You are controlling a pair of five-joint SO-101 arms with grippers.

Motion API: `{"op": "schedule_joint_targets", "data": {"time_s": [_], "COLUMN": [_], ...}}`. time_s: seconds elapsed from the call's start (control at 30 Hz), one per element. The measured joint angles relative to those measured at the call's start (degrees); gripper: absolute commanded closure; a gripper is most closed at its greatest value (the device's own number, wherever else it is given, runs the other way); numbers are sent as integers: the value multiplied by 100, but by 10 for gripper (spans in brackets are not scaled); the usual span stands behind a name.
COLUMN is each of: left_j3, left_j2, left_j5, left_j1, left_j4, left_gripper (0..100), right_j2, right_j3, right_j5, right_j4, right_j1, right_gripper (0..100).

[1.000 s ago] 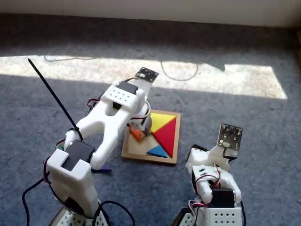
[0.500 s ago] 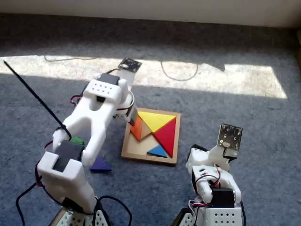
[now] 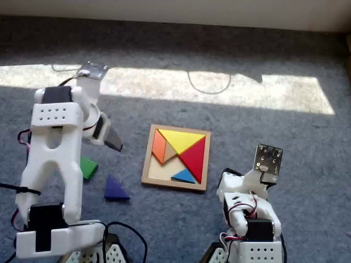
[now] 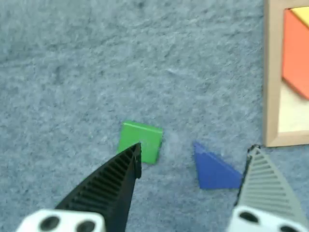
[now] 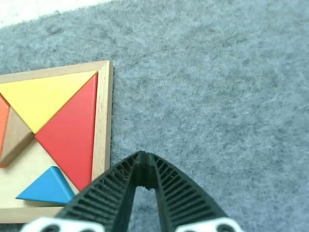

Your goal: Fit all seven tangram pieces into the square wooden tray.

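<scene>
Dark-blue triangle (image 4: 215, 170) lies beneath the spread left claw (image 4: 195, 147).

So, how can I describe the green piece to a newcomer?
Find the square wooden tray on the grey carpet. In the high view, two loose pieces lie left of it. The green piece is the one farther from the tray, a square, while its neighbour is a dark blue triangle.
</scene>
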Motion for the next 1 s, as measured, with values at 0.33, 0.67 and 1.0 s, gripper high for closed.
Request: {"op": "schedule_joint_targets", "data": {"time_s": [0.33,0.67,1.0], "left_j3": [1626,2936,3473], "left_j2": [-26,-26,-105], "left_j5": [-1802,-2277,-2321], "left_j1": [-1626,-1697,-1688], "left_j4": [-1336,-3200,-3789], "left_gripper": [663,663,820], "right_j2": [0,0,0], "right_j3": [0,0,0], "right_j5": [0,0,0], "right_j4": [0,0,0], "right_j1": [0,0,0], "right_gripper": [995,995,995]}}
